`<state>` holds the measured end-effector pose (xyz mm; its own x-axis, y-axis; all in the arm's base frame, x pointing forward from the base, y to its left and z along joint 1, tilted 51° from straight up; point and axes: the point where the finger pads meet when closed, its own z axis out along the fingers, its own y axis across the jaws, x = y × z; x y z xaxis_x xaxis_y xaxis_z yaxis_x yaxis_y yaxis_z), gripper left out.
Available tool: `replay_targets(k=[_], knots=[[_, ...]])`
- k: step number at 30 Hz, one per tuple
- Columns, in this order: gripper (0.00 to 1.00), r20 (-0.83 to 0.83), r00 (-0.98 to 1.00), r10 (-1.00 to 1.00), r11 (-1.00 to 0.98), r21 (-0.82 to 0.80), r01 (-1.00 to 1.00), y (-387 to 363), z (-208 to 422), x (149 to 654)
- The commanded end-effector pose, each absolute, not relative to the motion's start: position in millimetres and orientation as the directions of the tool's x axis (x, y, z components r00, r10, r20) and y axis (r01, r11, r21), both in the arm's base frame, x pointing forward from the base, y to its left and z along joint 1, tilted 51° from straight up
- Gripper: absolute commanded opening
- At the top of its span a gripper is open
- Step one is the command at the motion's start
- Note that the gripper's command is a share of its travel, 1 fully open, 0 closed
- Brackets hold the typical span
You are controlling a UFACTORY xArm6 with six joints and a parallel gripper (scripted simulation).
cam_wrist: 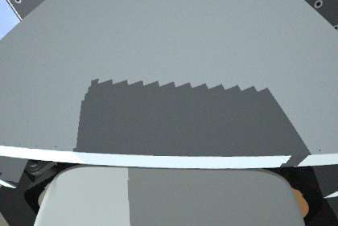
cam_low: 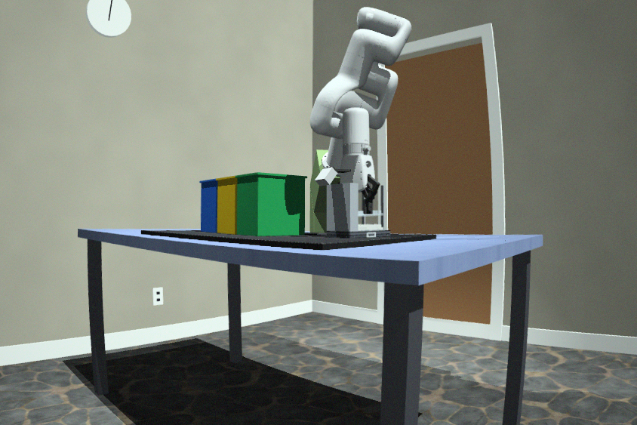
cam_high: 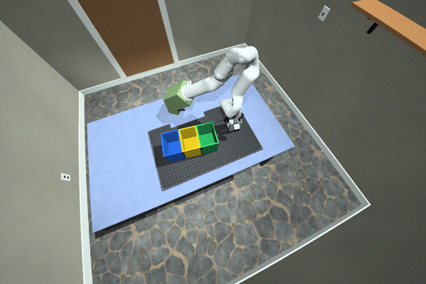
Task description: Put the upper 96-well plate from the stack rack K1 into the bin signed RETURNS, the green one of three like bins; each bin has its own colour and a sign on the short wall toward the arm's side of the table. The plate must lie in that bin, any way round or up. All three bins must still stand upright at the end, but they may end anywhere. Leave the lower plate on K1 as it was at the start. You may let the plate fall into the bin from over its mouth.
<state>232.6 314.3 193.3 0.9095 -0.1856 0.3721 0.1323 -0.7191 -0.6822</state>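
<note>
The stack rack K1 (cam_high: 233, 123) stands on the dark pegboard right of the bins, and it also shows in the side view (cam_low: 355, 209). My gripper (cam_low: 368, 192) reaches down into the rack, and the arm hides the fingers in the overhead view. It is shut on the upper 96-well plate (cam_wrist: 169, 59), a wide grey slab with a white near rim that fills the wrist view. The lower plate is hidden. The green RETURNS bin (cam_high: 207, 137) stands upright just left of the rack, and it also shows in the side view (cam_low: 267, 204).
A yellow bin (cam_high: 190, 141) and a blue bin (cam_high: 172, 146) stand in a row touching the green one. The pale green block (cam_high: 177, 101) at the arm's base sits behind the bins. The pegboard (cam_high: 206, 160) lies on the blue table.
</note>
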Motion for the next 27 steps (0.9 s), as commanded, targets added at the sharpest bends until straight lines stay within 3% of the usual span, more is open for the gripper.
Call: replay_targets(k=[1, 27], knots=[[0.0, 0.372, 0.91, -0.184, -0.719, -0.682, 0.133, 310, 198, 230], [0.0, 0.372, 0.91, -0.184, -0.719, -0.682, 0.133, 285, 222, 216]])
